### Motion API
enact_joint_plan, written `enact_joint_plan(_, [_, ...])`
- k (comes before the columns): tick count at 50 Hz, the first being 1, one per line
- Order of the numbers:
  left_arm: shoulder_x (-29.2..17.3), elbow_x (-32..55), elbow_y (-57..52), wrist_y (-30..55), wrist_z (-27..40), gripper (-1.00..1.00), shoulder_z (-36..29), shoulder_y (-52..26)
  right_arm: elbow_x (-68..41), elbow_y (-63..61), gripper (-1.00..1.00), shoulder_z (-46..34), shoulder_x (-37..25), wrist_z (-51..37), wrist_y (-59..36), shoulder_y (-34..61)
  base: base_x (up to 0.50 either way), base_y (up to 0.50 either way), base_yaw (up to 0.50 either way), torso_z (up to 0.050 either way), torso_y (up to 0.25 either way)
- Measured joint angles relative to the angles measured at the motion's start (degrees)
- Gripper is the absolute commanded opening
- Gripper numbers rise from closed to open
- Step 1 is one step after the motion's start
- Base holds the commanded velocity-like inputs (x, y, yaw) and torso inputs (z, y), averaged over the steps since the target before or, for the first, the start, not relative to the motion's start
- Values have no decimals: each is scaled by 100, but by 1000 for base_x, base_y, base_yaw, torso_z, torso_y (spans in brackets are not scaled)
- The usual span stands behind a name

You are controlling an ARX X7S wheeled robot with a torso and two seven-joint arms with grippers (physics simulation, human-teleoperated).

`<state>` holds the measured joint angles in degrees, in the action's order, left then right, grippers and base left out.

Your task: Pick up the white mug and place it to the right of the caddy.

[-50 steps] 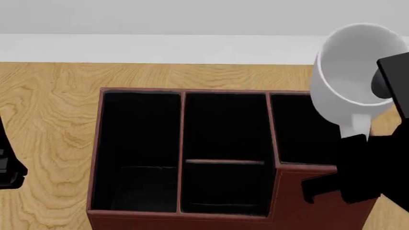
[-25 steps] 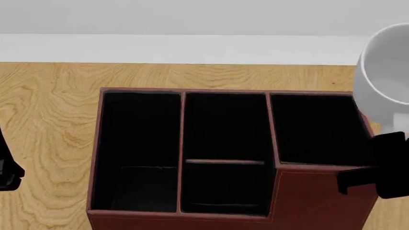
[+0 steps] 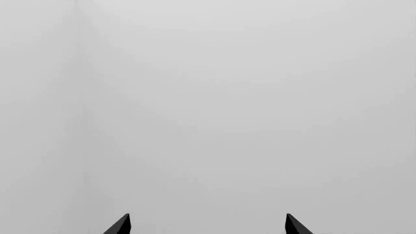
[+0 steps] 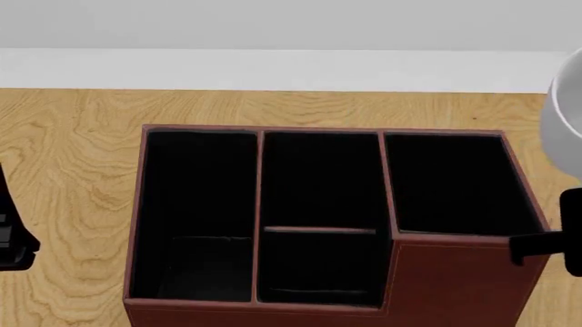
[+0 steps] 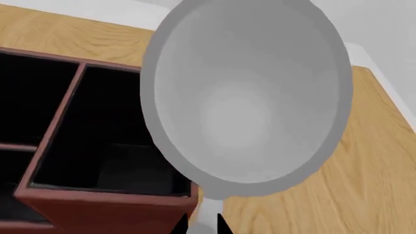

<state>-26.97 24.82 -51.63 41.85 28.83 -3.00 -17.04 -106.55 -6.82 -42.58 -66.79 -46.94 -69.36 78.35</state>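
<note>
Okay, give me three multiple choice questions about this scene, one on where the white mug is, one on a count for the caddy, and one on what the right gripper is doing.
1. Where is the white mug relative to the caddy in the head view?
A. Over its left compartment
B. At the caddy's right end, at the frame edge
C. Inside the middle section

2. How many black-lined compartments show in the caddy from the head view?
A. Two
B. Four
C. Six

3. What is the state of the right gripper?
A. Shut on the mug's handle
B. Open and empty
C. Resting on the table

Answers:
1 B, only a white sliver shows at the right border beside the caddy's taller end.
2 B, left, middle back, middle front and right.
3 A, the right wrist view shows its fingertips pinching the handle below the mug's mouth.
</note>
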Motion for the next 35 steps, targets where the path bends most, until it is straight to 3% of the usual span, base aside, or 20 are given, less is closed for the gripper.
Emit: enact_joint_plan(35, [-41, -2, 23, -18, 87, 100, -103, -38, 910, 577, -100, -249, 87, 660, 231, -399, 0, 0, 0, 0, 1])
